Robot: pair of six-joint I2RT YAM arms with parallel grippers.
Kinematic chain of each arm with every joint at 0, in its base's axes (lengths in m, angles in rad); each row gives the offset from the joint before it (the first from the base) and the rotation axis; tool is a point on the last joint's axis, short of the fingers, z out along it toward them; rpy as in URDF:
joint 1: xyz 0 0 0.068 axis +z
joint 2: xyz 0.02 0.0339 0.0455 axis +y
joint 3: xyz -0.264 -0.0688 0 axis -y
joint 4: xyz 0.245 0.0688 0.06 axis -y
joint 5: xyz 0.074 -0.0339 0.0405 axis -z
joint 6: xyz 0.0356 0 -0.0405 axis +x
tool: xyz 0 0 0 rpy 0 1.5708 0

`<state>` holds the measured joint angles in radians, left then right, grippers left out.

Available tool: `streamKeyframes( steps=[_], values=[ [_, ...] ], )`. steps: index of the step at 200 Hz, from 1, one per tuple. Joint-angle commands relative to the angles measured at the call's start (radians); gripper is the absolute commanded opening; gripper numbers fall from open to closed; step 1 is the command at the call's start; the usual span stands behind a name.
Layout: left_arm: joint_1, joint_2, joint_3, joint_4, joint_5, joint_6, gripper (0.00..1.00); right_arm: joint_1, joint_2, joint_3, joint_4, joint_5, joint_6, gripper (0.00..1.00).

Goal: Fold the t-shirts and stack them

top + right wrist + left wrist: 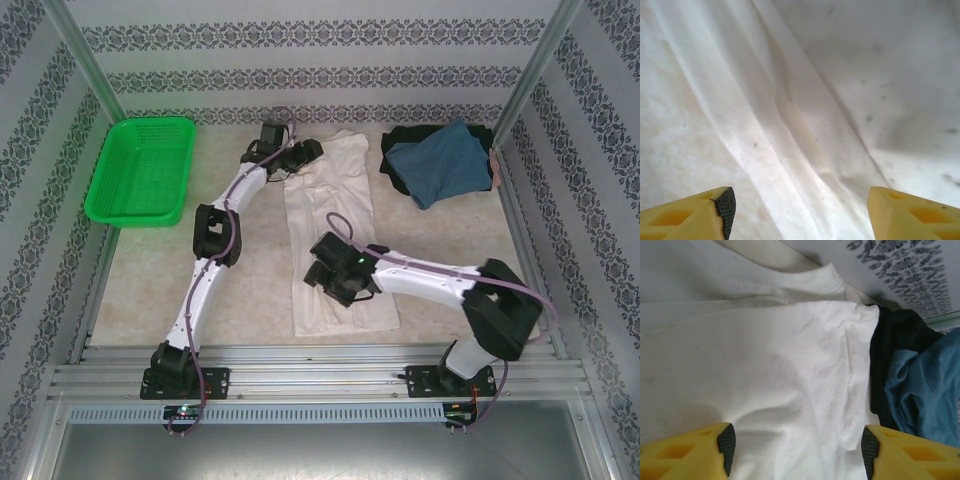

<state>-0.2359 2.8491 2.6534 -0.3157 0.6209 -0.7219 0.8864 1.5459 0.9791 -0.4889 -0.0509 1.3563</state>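
A: Near rail (pixel 320 365) with both arm bases is noted at the near edge. Just beyond it, the white t-shirt (pixel 335 215) is laid mid-table as a long strip running near to far, its sides apparently folded in.

B: Claws?

A: Right gripper (pixel 335 275) is held over the near half of the strip, jaws wide, nothing pinched. Creased white cloth is seen beneath it. Left gripper (pixel 300 155) is placed at the strip's far left corner. Its jaws are wide too, with cloth below the pads but not clamped, as far as can be told.

B: Other shirts?

A: Teal t-shirt (pixel 440 165) is lumped on the black t-shirt (pixel 400 140) at far right, just beside the white one's far end. Neither is folded. Green basket (pixel 140 170) is parked far left, well apart.

B: Progress?

A: Judged early. The lengthwise fold on one shirt appears done. The cross fold is outstanding, two shirts are untouched, and no stack is formed.
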Motion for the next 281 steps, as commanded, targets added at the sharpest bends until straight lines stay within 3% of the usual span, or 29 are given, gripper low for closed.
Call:
streamKeyframes(
  steps=[1,21,52,73,87,114,135,160,197,281],
  values=[
    [0.017,-0.235,-0.006,-0.121,-0.016,0.045,0.73,-0.062,-0.098,0.047,-0.239,0.086,-0.23,0.72],
    [0.04,-0.413,-0.078,-0.195,-0.033,0.097,0.83,-0.147,-0.132,0.039,-0.224,0.004,-0.422,0.7],
    [0.046,-0.645,-0.176,-0.455,-0.08,0.224,0.86,-0.217,-0.076,0.07,-0.147,-0.17,-0.62,0.64],
    [0.039,-0.913,-0.553,-0.442,-0.124,0.249,0.86,-0.218,-0.012,0.081,-0.087,-0.262,-0.688,0.61],
    [0.04,-1.122,-0.888,-0.329,-0.142,0.208,0.86,-0.21,0.03,0.087,-0.062,-0.295,-0.719,0.57],
    [0.031,-1.425,-1.379,-0.218,-0.116,0.073,0.82,-0.199,0.085,0.096,-0.039,-0.328,-0.755,0.51],
    [-0.015,-1.62,-1.655,-0.178,-0.155,-0.014,0.79,-0.187,0.115,0.106,-0.048,-0.345,-0.774,0.44],
    [-0.105,-1.797,-1.909,-0.101,-0.186,-0.157,0.77,-0.161,0.126,0.073,-0.025,-0.354,-0.778,0.43],
    [-0.245,-1.916,-2.102,-0.01,-0.265,-0.307,0.74,-0.117,0.132,0.043,-0.017,-0.342,-0.782,0.42],
    [-0.464,-1.817,-2.206,0.154,-0.35,-0.458,0.68,-0.075,0.169,0.022,-0.064,-0.247,-0.776,0.37]
  ],
)
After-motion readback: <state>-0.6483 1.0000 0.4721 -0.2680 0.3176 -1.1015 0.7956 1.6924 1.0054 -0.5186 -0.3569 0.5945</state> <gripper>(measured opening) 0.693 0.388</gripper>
